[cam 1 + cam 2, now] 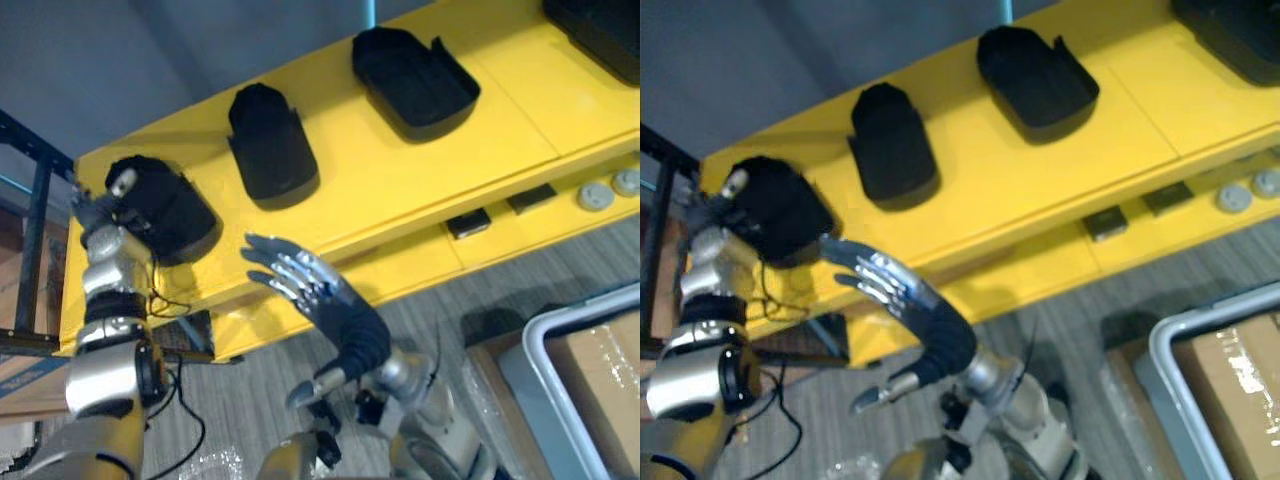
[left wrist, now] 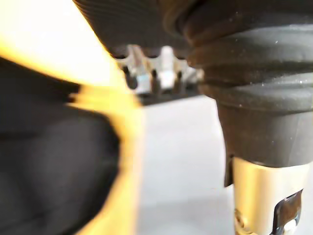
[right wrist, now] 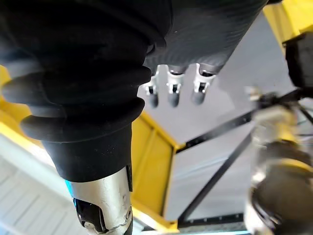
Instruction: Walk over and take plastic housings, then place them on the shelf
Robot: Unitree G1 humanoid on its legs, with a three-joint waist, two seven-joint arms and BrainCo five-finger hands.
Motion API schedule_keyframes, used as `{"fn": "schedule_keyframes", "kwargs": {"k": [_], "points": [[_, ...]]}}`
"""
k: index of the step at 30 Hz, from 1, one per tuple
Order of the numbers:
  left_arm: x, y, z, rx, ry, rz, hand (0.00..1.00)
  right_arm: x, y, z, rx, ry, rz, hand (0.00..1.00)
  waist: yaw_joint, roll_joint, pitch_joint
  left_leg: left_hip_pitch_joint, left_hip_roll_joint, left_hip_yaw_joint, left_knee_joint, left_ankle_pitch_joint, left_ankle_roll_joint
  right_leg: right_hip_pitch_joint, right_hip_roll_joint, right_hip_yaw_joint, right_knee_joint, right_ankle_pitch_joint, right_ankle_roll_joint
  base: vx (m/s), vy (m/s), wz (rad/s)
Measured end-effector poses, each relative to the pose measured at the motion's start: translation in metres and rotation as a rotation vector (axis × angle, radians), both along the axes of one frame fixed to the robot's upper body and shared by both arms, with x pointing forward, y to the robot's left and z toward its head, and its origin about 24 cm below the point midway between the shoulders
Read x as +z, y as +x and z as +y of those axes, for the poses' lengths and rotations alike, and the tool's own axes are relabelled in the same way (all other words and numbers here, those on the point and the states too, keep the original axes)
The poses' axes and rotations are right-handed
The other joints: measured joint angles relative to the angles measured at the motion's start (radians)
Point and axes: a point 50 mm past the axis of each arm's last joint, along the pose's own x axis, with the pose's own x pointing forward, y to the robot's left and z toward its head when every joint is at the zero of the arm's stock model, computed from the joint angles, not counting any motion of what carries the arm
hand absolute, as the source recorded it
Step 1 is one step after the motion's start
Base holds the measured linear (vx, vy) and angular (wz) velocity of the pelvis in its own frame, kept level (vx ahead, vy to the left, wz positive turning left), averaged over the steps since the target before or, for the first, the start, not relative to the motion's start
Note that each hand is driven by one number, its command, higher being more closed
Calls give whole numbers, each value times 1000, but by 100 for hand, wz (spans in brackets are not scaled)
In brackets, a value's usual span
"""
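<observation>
1. At the left end of the yellow shelf (image 1: pixel 400 170), the left hand (image 1: pixel 108 205) is open and moving beside the leftmost plastic housing (image 1: pixel 175 215), which sits on the shelf top close to its end. The fingers are spread and not clamped on the housing.
2. The right hand (image 1: pixel 325 295) hovers in front of the shelf's front edge with its fingers spread apart, and it holds nothing.
3. This looks like the set-down step. The next move calls for drawing the left hand clear without dragging the housing off the end.
4. Count of housings: three whole ones stand in a row on the shelf, the leftmost, a middle housing (image 1: pixel 270 150) and a wider housing (image 1: pixel 415 80). A fourth dark shape (image 1: pixel 600 25) is cut off at the corner.
5. On the lower ledge are two small dark flat pieces (image 1: pixel 468 222) and two grey discs (image 1: pixel 597 195).
6. On the floor stands one grey bin (image 1: pixel 530 350) holding a cardboard box (image 1: pixel 600 380).
</observation>
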Motion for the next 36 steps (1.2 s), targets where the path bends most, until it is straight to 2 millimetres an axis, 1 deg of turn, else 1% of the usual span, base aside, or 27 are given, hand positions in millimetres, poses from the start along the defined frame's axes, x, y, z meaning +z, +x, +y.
{"fn": "schedule_keyframes", "kwargs": {"k": [1, 3, 4, 5, 7, 8, 9, 11, 12, 13, 15, 16, 17, 19, 20, 22, 23, 25, 26, 27, 28, 29, 31, 32, 33, 34, 36], "points": [[9, -1, 2, 18, 43, -9, 0, -1, 0, -1, -4, -3, -1, 0, 0, -1, -1, 4, 3, 0, 0, -2, -1, 12, 0, -1, -18, 8, 0, 32, -6, -4], [38, -5, 6, 71, 197, -24, 0, -5, 2, -5, -17, -28, -11, 0, 1, -8, -7, 11, 12, -11, -1, -5, -4, 55, 6, -24, -90, 30, -2, 13, 15, 7], [42, -6, 8, 83, 235, -19, 0, -6, 3, -5, -22, -35, -12, 0, 1, -11, -8, 13, 14, -13, -1, -6, -5, 65, 10, -26, -104, 35, -2, 20, -14, 6], [46, -9, 12, 103, 296, 1, 0, -10, 5, -5, -32, -52, -5, 0, 7, -25, -24, 18, 18, -14, -1, -7, -6, 87, 18, -28, -139, 53, -4, 55, -17, 2], [46, -9, 10, 104, 338, 22, 0, -15, 7, -4, -38, -74, 1, 0, 16, -46, -52, 18, 24, -21, -1, -7, -7, 112, 20, -41, -174, 75, -6, 95, -6, 11], [45, -7, 4, 95, 411, 45, 0, -15, 8, -4, -37, -78, 3, 0, 22, -74, -78, 19, 27, -40, -1, -7, -7, 137, 31, -54, -207, 87, -10, 95, -10, 21], [43, -7, 0, 87, 459, 55, 0, -15, 9, -4, -36, -81, 0, 0, 28, -92, -94, 19, 29, -45, -1, -7, -7, 148, 33, -60, -222, 91, -11, 96, -20, 22], [34, -13, -8, 68, 556, 59, 0, -16, 11, -2, -37, -87, -3, 0, 29, -115, -120, 21, 25, -64, 4, -6, -7, 167, 35, -82, -234, 96, -13, 62, -4, 22], [24, -17, -17, 42, 616, 63, 0, -17, 12, -2, -39, -92, -3, 0, 42, -123, -135, 21, 25, -73, 4, -5, -7, 175, 35, -95, -238, 96, -14, 41, 7, 26], [19, -18, -23, 25, 631, 62, 0, -17, 12, -2, -42, -95, -3, 0, 49, -123, -140, 21, 25, -82, 4, -4, -7, 181, 35, -103, -240, 96, -14, 31, 14, 35], [0, -25, -46, -58, 623, 13, 0, -20, 18, -1, -75, -107, 3, 0, 75, -122, -154, 21, 23, -119, 4, 3, -7, 203, 35, -137, -241, 96, -14, -12, 16, 45], [-8, -32, -60, -111, 615, -31, 0, -21, 21, -2, -96, -114, 9, 0, 99, -121, -161, 21, 22, -137, 0, 7, -7, 214, 36, -157, -244, 94, -17, -38, 13, 42], [-11, -37, -67, -135, 608, -59, 0, -21, 23, -3, -110, -114, 13, 0, 107, -121, -163, 21, 22, -149, -1, 10, -8, 220, 37, -164, -246, 93, -18, -73, 21, 45], [-29, -62, -85, -196, 552, -129, 0, -21, 32, -9, -150, -126, 9, 0, 141, -110, -177, 19, 18, -187, -2, 13, -9, 243, 39, -212, -245, 81, -33, -104, 29, 47], [-34, -69, -88, -207, 532, -140, 0, -21, 34, -10, -162, -128, 6, 0, 150, -108, -180, 19, 16, -198, -2, 13, -14, 248, 40, -218, -245, 76, -34, -105, 29, 47], [-56, -101, -99, -229, 465, -154, 0, -20, 44, -17, -208, -140, 2, 0, 188, -97, -208, 9, 12, -235, -3, 15, -17, 260, 42, -260, -245, 68, -37, -79, 21, 49], [-62, -109, -101, -235, 453, -148, 0, -20, 47, -18, -223, -144, 2, 0, 197, -95, -219, 1, 11, -245, -3, 16, -19, 260, 43, -271, -246, 68, -37, -57, 21, 56], [-83, -132, -108, -266, 406, -121, 0, -19, 61, -25, -290, -175, -13, 0, 224, -98, -236, -20, 7, -284, -3, 14, -23, 278, 43, -325, -267, 69, -39, -55, 30, 69], [-90, -137, -110, -280, 396, -105, 0, -20, 67, -28, -321, -190, -10, 0, 239, -114, -238, -25, 4, -279, 0, 6, -36, 291, 34, -346, -288, 76, -42, -46, 55, 57], [-98, -143, -113, -306, 391, -83, 0, -23, 74, -31, -362, -210, -1, 0, 263, -138, -247, -30, -2, -282, 9, 20, -21, 290, 24, -356, -300, 83, -44, -8, 51, 30], [-102, -147, -115, -321, 387, -73, 0, -23, 78, -34, -389, -222, 0, 0, 277, -132, -254, -30, -4, -285, 23, 23, -25, 292, 27, -357, -303, 84, -40, 32, 34, 34], [-108, -150, -119, -352, 372, -57, 0, -22, 87, -41, -448, -222, 17, 0, 284, -133, -253, -27, -9, -309, -1, 38, -13, 303, 35, -366, -308, 85, -36, 29, 37, 52], [-116, -154, -123, -381, 346, -28, 0, -22, 101, -47, -513, -234, 30, 0, 291, -156, -242, -37, -22, -336, -1, 38, -12, 304, 33, -380, -302, 86, -39, -12, 56, 50], [-136, -159, -120, -372, 316, 59, 0, -23, 114, -48, -559, -267, 38, 0, 306, -159, -240, -34, -31, -338, -1, 37, -10, 304, 30, -379, -290, 83, -41, -13, 44, 16], [-141, -160, -119, -368, 307, 80, 0, -24, 116, -48, -566, -273, 43, 0, 307, -159, -240, -33, -32, -339, -1, 37, -10, 305, 28, -379, -288, 82, -42, -9, 40, 9], [-154, -163, -118, -358, 282, 135, 0, -24, 122, -48, -583, -288, 49, 0, 312, -158, -239, -32, -35, -339, -2, 37, -10, 305, 26, -380, -283, 80, -41, -15, 39, 6], [-199, -173, -115, -355, 208, 326, 0, -31, 142, -52, -679, -358, 84, 0, 334, -150, -234, -33, -33, -341, -2, 36, -10, 305, 28, -381, -277, 79, -39, -47, 35, 8]]}}
